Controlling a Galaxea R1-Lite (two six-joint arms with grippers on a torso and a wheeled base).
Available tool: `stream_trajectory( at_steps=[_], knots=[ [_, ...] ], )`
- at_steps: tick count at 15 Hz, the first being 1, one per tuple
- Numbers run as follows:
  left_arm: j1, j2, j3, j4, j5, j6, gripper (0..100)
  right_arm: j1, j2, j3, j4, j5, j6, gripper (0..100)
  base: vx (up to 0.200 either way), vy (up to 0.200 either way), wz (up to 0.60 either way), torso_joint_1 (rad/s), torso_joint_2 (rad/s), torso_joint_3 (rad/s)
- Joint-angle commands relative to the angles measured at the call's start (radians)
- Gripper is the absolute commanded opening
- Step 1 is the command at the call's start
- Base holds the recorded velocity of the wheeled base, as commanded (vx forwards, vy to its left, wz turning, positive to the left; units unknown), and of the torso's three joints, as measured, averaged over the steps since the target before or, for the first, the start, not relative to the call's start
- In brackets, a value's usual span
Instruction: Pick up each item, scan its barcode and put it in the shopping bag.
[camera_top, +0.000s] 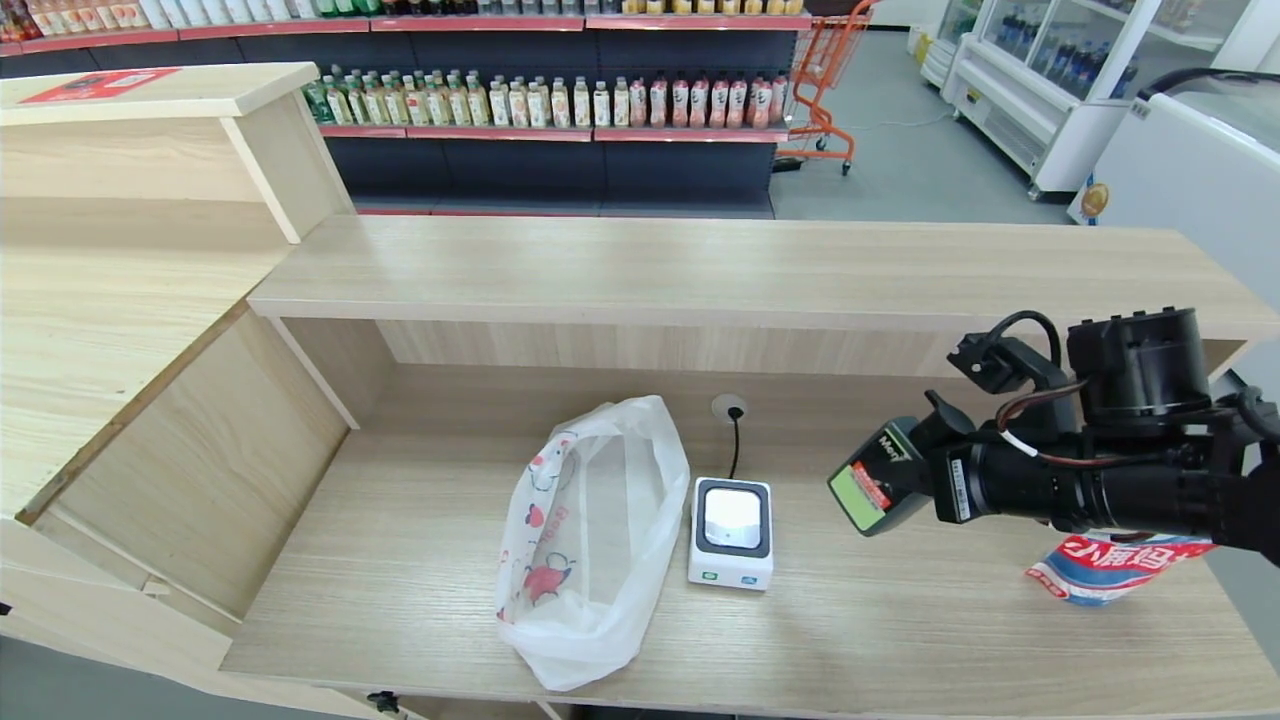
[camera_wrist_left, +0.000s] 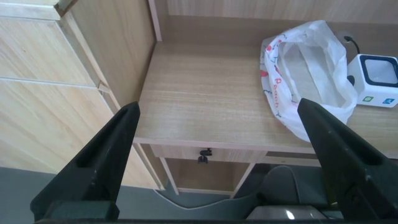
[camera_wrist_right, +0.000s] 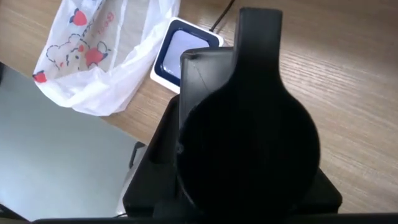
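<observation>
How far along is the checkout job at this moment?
Done: nothing that shows; the shopping bag looks empty. In hand: the right tool grips a small dark box, held above the counter beside the scanner, not yet over its window. Left: scan and bag it, then the red-and-blue packet lying under the right arm. The left tool is open, holding nothing.
</observation>
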Motion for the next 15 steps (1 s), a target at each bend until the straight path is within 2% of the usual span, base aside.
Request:
stream_trajectory(
  at_steps=[1,6,9,15],
  knots=[
    [0.0,0.0,0.0,0.0,0.0,0.0,100,0.0,-0.018,0.004,-0.004,0.001,-0.006,0,0.0,0.0,0.0,0.0,0.0,0.0],
    [0.0,0.001,0.0,0.0,0.0,-0.002,100,0.003,-0.028,0.004,-0.002,0.01,0.001,0,-0.2,0.0,0.0,0.006,0.01,0.001],
    [0.0,0.001,0.0,0.0,0.0,-0.002,100,0.005,-0.026,0.006,-0.002,0.011,0.003,0,0.0,0.0,0.0,0.0,0.0,0.0],
    [0.0,0.001,0.0,-0.002,0.0,-0.008,100,0.006,-0.026,0.02,-0.002,0.114,0.021,0,0.0,0.2,0.0,0.011,0.0,0.002]
  ],
)
